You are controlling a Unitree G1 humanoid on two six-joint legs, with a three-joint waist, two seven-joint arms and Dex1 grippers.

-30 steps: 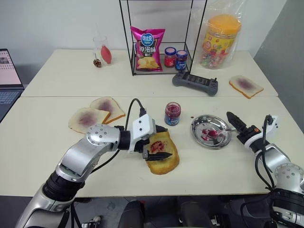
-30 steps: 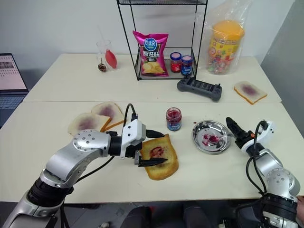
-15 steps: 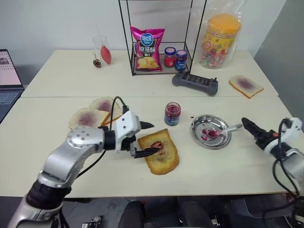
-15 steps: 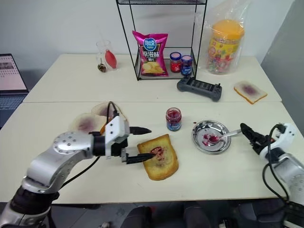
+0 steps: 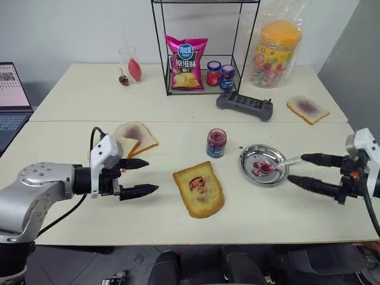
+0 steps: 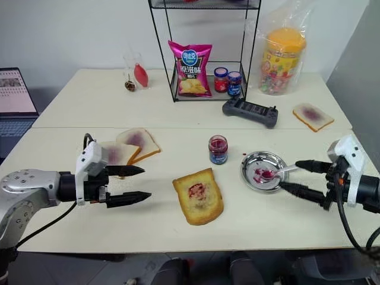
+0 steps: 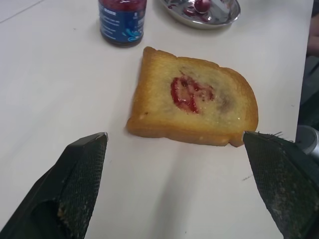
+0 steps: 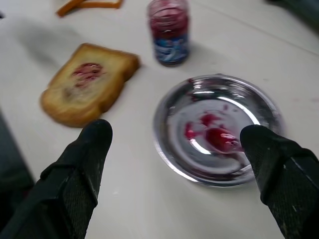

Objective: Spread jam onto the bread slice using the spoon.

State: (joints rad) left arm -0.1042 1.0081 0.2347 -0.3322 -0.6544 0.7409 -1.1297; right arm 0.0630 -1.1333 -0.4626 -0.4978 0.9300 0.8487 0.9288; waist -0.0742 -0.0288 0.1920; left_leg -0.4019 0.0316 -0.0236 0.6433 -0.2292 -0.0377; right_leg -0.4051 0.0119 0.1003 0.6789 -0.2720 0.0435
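Two cream, matte tabletops [image 5: 65, 219] butt together in front of a plain white wall, with a thin black wire rack [image 5: 203, 47] standing at the far middle.

Dead centre of the near tabletop lies the bread slice [image 5: 198, 189], thick, golden-brown and spongy-looking with a darker crust and a small glossy red smear on top. At 1 o'clock from it, near but apart, stands the little clear glass jar [image 5: 216, 142] with a blue label band, the dark red-purple jam [image 6: 218, 143] showing through the glass. At 3 o'clock from the bread is a round, shiny steel dish [image 5: 263, 164] streaked with jam, and the spoon [image 6: 274, 172] rests in it, bowl red and slim handle poking over the rim toward the right.

The left gripper [image 5: 140, 176] sits at 9 o'clock from the bread, well apart, its black textured fingers spread wide with nothing between them. The right gripper [image 5: 307, 169] is at 3 o'clock from the dish, fingers also wide and empty, tips near the spoon handle, not touching.

Two thin pale slices [image 5: 127, 139] with purple blotches lie at 10 o'clock from the bread. Inside the rack there's a crinkly pink chip bag [image 5: 184, 62] and two small lidded jars [image 5: 220, 73]. Nearby: a dark controller [image 5: 244, 105], a clear bag of sweets with an orange lid [image 5: 276, 52], another purple-spotted slice [image 5: 307, 109] at the far right, and a laptop [image 5: 12, 98] at the far left edge.
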